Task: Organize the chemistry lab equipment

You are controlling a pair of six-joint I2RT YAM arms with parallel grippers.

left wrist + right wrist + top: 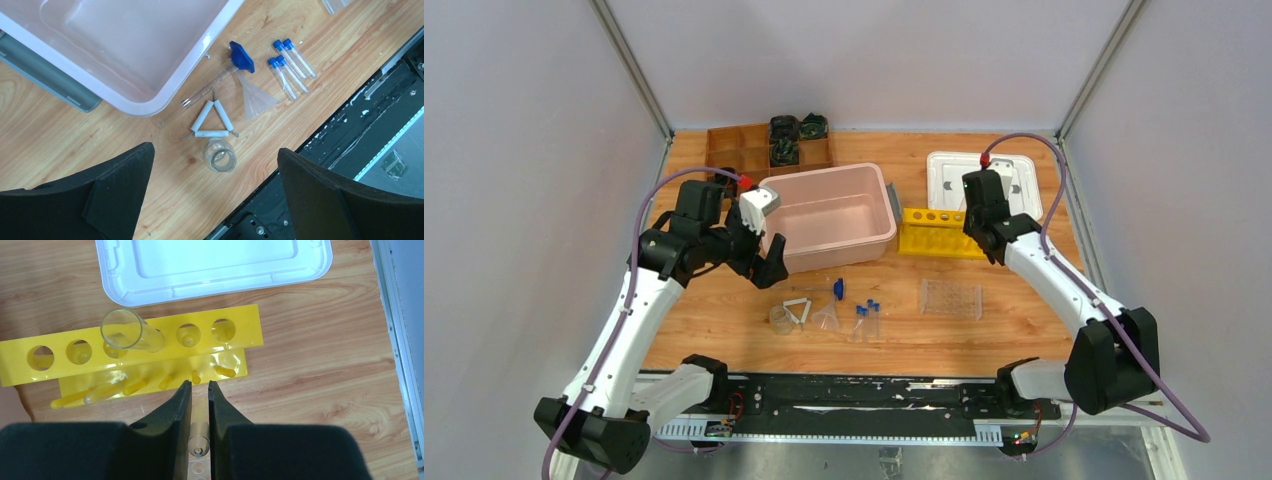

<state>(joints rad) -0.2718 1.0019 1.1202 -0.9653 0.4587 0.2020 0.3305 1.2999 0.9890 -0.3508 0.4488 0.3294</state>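
Nearest the arm bases, a small clear beaker (220, 156) stands on the wooden table (724, 330), just beside a white wire triangle (212, 120). A clear funnel (256, 97) and four blue-capped clear tubes (290, 67) lie to their right. A clear rectangular tray (950, 298) sits well apart, further right.

The left gripper (215, 148) hangs above the beaker, its fingers spread wide. The beaker looks light, rigid, smooth and probably breakable. It likely wants a gentle pinch across its wall below the rim, not on the lip.

Just beyond lies a clear rod with a blue tip (241, 56), close against the large pink bin (165, 97). The rod would probably roll, so it is best gripped mid-shaft.

Farther right, the right gripper (200, 385) hovers over the yellow holed tube rack (240, 320), where one clear tube (131, 331) stands in a hole. Its fingers are nearly together around a pale cylinder (199, 427), and I cannot tell whether they pinch it.
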